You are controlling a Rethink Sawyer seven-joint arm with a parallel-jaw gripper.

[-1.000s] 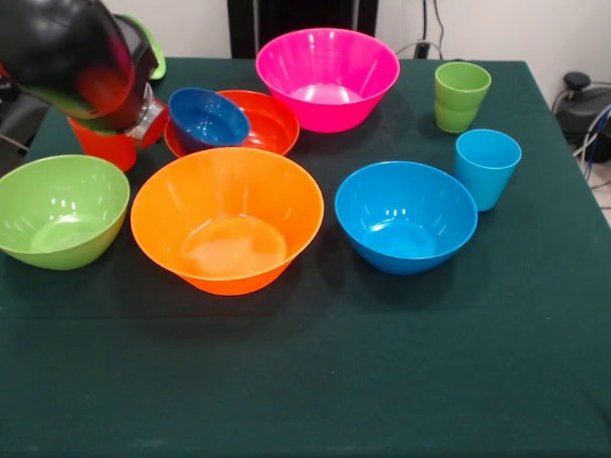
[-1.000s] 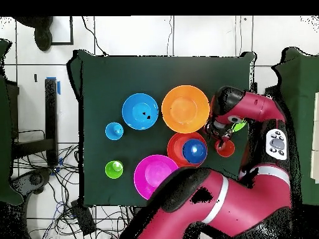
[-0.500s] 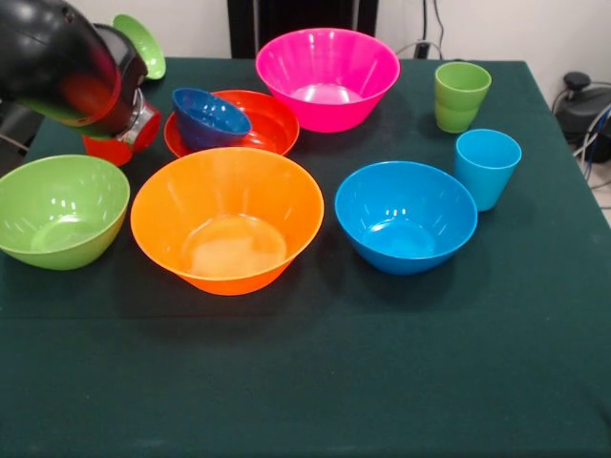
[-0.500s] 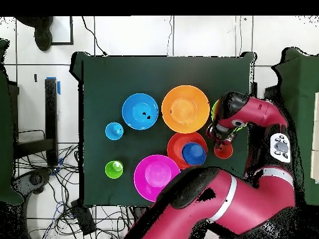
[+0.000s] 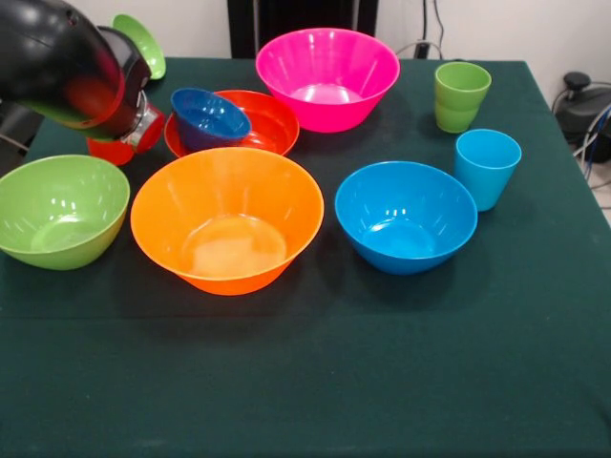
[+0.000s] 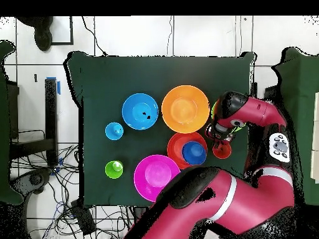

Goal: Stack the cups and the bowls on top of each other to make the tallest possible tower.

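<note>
At far-left table corner, front view: gripper (image 5: 140,122) low over orange cup (image 5: 113,149), mostly hidden behind black wrist housing (image 5: 67,62). Grip state (released, clenched or grasping the cup): cannot tell from either view. Contact with cup rim: not confirmable.

Directly around the tool:
- Small green bowl (image 5: 141,43) tilted on edge behind wrist housing; means of support not visible.
- Red-orange bowl (image 5: 263,122) just beside the cup, with small dark blue bowl (image 5: 207,116) sitting tilted inside it.
- Lime green bowl (image 5: 59,210) in front of the cup, near table (image 5: 382,382) edge.

Task status, judged: no tower yet; only one nested pair. All other pieces single and, except the tilted small green bowl, upright.

Hazards from here:
- Wrist housing close to red-orange bowl rim; sideways travel likely to knock the bowl or tip out the loosely seated dark blue bowl.
- Off-centre grip on glossy tapered cup: slip or topple on lifting.
- Tilted green bowl: possible fall onto the cup or off the table if disturbed.

Farther out:
- Large orange bowl (image 5: 227,218) at centre, blocking a low straight path across the table.
- Large pink bowl (image 5: 327,76) behind it.
- Blue bowl (image 5: 405,215), light blue cup (image 5: 487,167) and lime green cup (image 5: 461,95) on the opposite side, well apart from the tool.
</note>
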